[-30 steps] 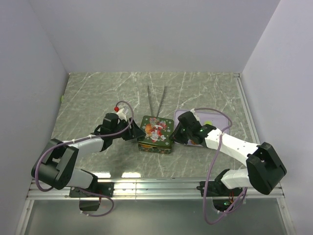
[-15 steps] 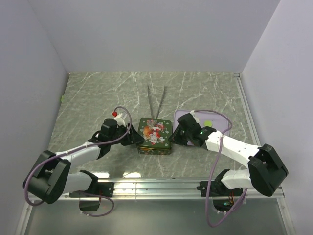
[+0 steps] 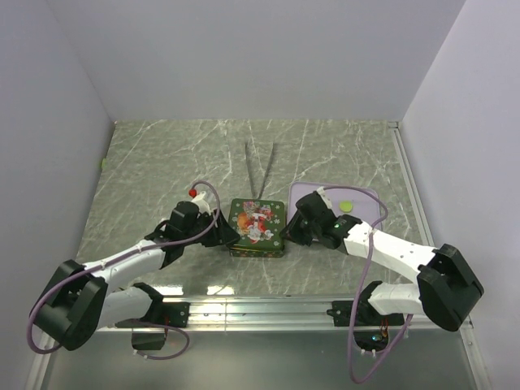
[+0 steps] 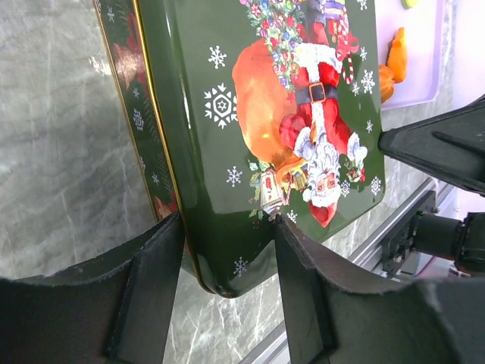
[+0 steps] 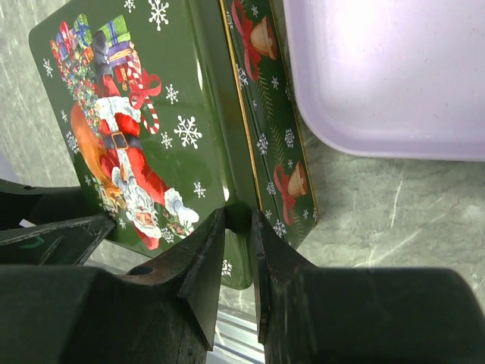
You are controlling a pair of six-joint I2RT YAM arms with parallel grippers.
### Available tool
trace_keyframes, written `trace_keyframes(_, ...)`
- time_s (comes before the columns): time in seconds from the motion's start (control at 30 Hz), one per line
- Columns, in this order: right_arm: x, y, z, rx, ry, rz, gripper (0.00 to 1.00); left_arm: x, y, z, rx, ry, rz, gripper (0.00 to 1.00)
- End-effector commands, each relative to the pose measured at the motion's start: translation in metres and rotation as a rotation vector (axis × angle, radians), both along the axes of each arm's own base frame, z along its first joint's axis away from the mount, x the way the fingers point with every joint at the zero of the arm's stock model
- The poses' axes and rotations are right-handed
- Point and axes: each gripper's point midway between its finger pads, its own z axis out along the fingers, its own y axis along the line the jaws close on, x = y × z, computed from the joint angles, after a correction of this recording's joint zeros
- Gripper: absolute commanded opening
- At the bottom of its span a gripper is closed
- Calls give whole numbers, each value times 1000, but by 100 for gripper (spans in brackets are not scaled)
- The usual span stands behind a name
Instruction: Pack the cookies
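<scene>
Marbled tabletop (image 3: 162, 162) is bearing a Christmas tin (image 3: 258, 223): left gripper (image 4: 227, 250), jaws wide, is seemingly clamping its corner; right gripper (image 5: 237, 227) is narrowly pinching its rim.

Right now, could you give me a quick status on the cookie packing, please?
Jaws: left gripper clamps tin corner, right gripper pinches lid rim. Lid on; cookie on purple tray. Only tongs behind, clear.

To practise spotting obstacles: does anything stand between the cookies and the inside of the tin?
Yes. The lid is on the tin, closing it. The cookies lie outside, on the purple tray beside it.
</scene>
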Motion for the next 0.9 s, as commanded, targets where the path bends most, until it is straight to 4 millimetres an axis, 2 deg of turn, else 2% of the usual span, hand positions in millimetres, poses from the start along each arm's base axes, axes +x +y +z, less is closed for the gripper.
trace_keyframes(0.0, -22, -16, -22, -78, 65, 9, 27, -6, -4, 4, 31, -1, -18, 55)
trace_keyframes(0.43, -28, -25, -27, -101, 83, -11, 27, -25, -14, 14, 42, -12, -45, 56)
trace_keyframes(0.6, -30, -26, -31, -102, 96, -15, 34, -28, -24, 25, 39, -33, -71, 57)
trace_keyframes(0.67, -30, -25, -30, -102, 96, -15, 34, -32, -23, 20, 59, -13, -73, 57)
trace_keyframes(0.87, -29, -27, -28, -114, 91, -21, 37, -42, -33, 26, 70, -28, -104, 63)
